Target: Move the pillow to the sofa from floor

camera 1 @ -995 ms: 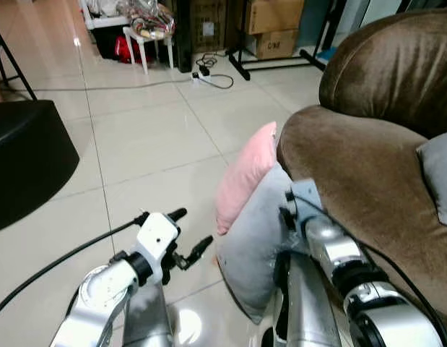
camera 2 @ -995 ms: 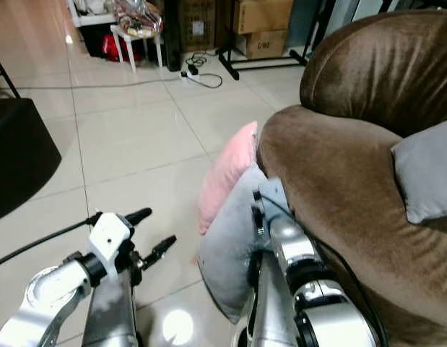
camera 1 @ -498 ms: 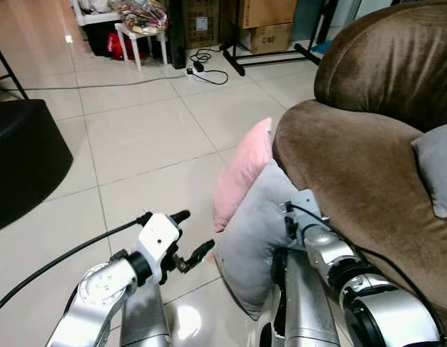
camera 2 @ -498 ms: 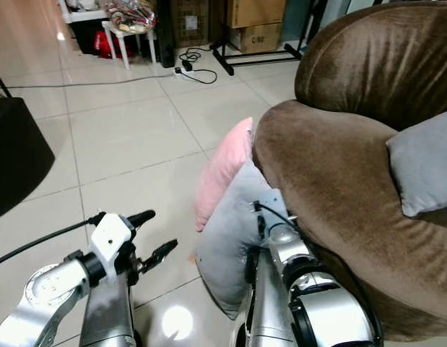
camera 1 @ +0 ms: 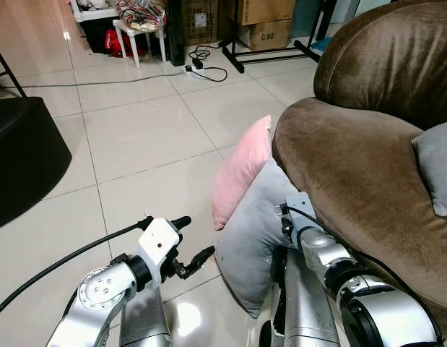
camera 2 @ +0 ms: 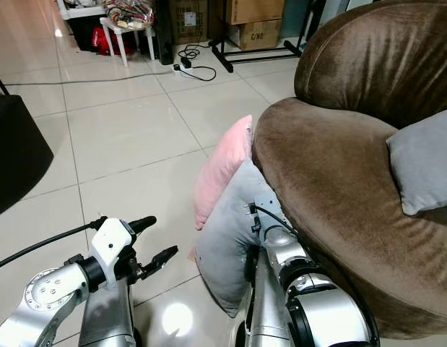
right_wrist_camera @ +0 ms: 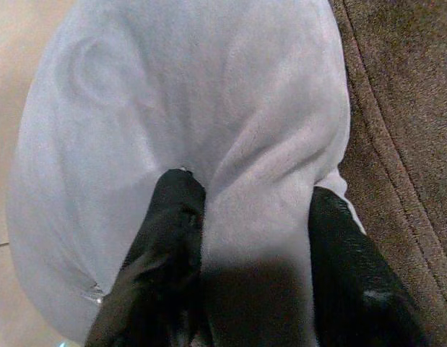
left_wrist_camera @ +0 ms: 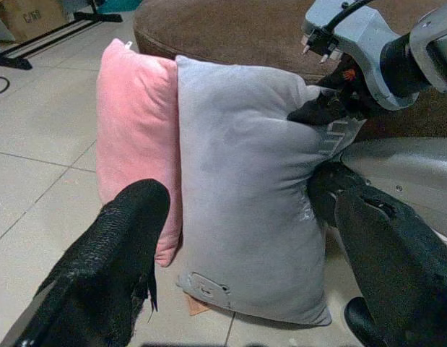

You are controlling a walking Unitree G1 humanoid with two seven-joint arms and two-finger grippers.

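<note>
Since the earlier frames, the right arm has been drawn lower and nearer the body, with the pillows unmoved. At far left, the left pincer (camera 1: 192,242) is held open above the floor (camera 1: 136,144), fingers spread and nothing between them. Just right of it, the grey pillow (camera 1: 248,238) stands upright on the floor, with a pink pillow (camera 1: 241,172) touching it behind, both against the brown sofa (camera 1: 353,166). The right pincer (right_wrist_camera: 255,246) is clamped on a fold of the grey pillow's edge, beside the sofa.
</note>
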